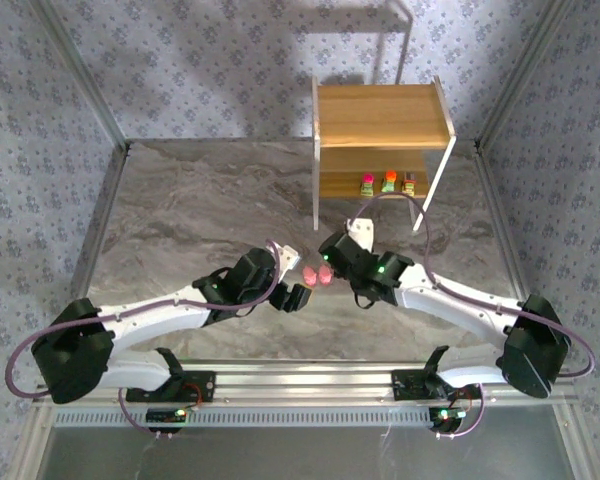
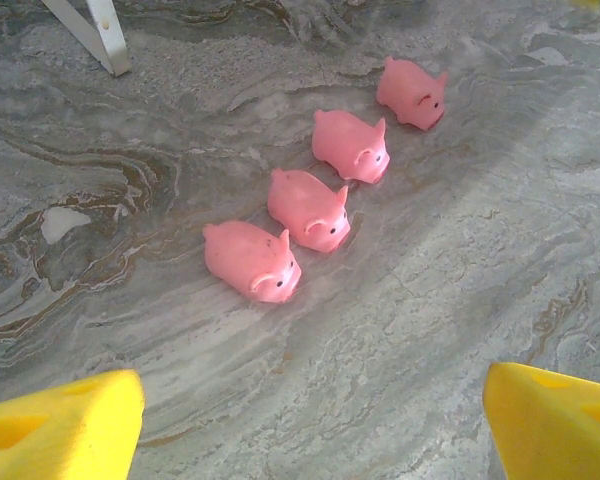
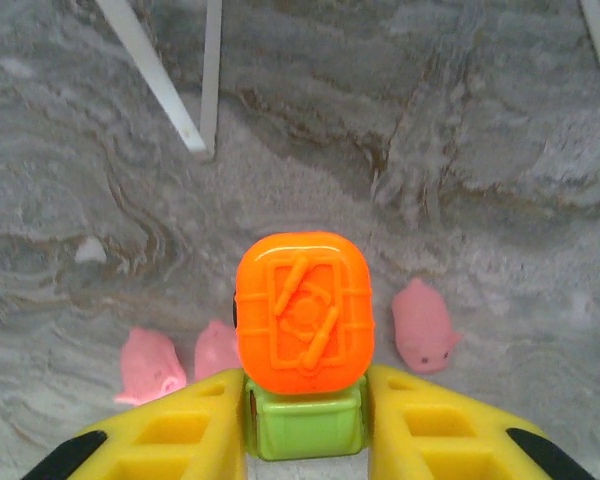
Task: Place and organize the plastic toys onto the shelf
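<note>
Top view: shelf stands at the back of the grey marbled counter, two wooden boards in a thin white frame. Top board bare. Lower board carries three blocky toys in a short row, upright and close together. One has a pink top and one an orange top. The third is too small for me to call the colour.

Both arms reach in toward the middle of the counter, in front of the shelf. The pink pigs lie between the two wrists.

Left wrist view: left gripper has its jaws wide apart with nothing between them, only bare counter. Yellow fingers sit at the bottom corners of that view. Ahead of them I count four pigs in a diagonal line running away to the right: nearest pig, second pig, third pig, farthest pig. All are upright on the counter with snouts toward the right. The three nearest sit close together and the farthest stands a little apart. A white frame leg shows at the top left, well apart from the pigs.

Right wrist view: right gripper is clamped on the orange-topped block toy, fingers pressed on either side of its green base. The toy is upright, orange top facing the camera. Its base is clear of the counter. Three pigs show beyond it, two to the left and one to the right.
</note>
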`<state>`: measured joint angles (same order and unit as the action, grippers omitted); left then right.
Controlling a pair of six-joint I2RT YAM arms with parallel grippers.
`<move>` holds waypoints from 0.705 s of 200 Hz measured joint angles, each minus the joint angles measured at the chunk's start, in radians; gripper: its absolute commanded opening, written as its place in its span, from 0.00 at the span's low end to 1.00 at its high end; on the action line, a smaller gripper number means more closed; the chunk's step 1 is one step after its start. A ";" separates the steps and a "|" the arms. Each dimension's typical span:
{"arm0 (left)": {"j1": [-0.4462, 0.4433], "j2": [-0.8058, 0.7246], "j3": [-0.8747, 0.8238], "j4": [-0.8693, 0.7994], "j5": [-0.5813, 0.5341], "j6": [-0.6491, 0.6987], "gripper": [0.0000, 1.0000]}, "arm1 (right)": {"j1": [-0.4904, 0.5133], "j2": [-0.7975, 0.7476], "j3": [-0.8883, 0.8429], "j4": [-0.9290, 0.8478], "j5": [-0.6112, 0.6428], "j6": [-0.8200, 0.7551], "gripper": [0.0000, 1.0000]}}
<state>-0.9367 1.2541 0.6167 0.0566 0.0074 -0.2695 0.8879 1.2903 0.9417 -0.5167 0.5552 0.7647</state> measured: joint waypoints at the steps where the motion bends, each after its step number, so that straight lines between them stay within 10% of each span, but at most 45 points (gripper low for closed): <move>1: 0.000 0.000 0.000 0.000 0.000 0.000 0.88 | -0.002 0.000 0.001 0.000 0.000 -0.002 0.30; 141: -0.002 -0.023 -0.003 0.000 -0.024 0.016 0.88 | -0.193 0.158 0.194 0.118 -0.067 -0.175 0.30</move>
<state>-0.9390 1.2308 0.6132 0.0566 -0.0162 -0.2539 0.6949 1.4479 1.1358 -0.3985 0.4881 0.5900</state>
